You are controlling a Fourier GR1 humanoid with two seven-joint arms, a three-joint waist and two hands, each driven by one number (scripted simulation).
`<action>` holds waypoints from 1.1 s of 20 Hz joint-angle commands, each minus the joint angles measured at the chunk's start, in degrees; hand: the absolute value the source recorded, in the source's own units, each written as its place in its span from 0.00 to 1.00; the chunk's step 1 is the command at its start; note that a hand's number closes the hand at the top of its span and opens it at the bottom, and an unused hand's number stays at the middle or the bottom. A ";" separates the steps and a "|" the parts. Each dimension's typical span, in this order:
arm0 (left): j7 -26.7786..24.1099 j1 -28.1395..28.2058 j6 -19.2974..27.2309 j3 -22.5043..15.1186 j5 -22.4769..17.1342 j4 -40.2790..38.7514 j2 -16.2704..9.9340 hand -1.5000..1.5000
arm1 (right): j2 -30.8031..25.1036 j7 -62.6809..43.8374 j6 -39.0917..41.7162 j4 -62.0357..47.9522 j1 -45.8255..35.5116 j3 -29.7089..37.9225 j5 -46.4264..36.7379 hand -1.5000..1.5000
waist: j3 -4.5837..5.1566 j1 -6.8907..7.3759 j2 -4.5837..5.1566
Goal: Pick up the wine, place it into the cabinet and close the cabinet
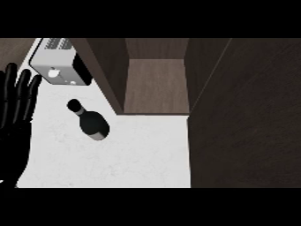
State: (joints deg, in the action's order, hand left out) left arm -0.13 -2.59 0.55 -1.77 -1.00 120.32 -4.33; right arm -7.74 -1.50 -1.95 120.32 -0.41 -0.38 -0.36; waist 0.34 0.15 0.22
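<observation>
A dark wine bottle stands on the white counter, left of the cabinet, its neck pointing up-left in the head view. The cabinet is open, showing a brown shelf inside; its dark door swings out to the right. My left hand rests open at the view's left edge, fingers up, well apart from the bottle. My right hand does not show.
A silver toaster sits at the back left of the counter, behind the bottle. The open door fills the right side of the view. The counter's left edge runs beside my left hand.
</observation>
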 commanded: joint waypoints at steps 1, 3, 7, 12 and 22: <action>-5.62 -0.42 -1.12 0.43 1.30 -6.36 0.39 0.00 | -0.01 0.45 1.77 1.75 2.23 0.57 0.41 0.00 | -0.34 -0.31 -0.23; -0.70 -10.49 -0.25 1.32 2.22 -10.14 -1.21 0.00 | 0.16 4.38 3.13 2.46 6.33 0.05 0.69 0.00 | -0.37 -0.76 -0.19; 5.25 -11.40 -3.12 3.01 -9.99 -17.81 2.88 0.00 | 0.79 -2.15 8.21 3.61 7.03 -6.72 7.57 0.00 | -0.26 -1.76 0.44; 10.73 -20.05 -0.93 6.23 -13.35 -23.19 2.53 0.00 | -3.03 -7.61 11.68 9.04 10.04 -2.63 15.50 0.00 | -0.35 -1.09 -0.17; 9.15 -19.39 6.08 -1.09 -12.70 -22.13 4.28 0.00 | -1.77 -12.95 11.28 11.69 8.01 0.28 16.20 0.00 | -0.35 -0.35 -0.23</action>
State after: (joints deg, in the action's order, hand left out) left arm 10.44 -22.06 4.25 1.07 -13.38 99.01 -0.93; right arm -9.93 -13.40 9.17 133.56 9.79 -1.75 15.24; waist 0.06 -0.30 -0.07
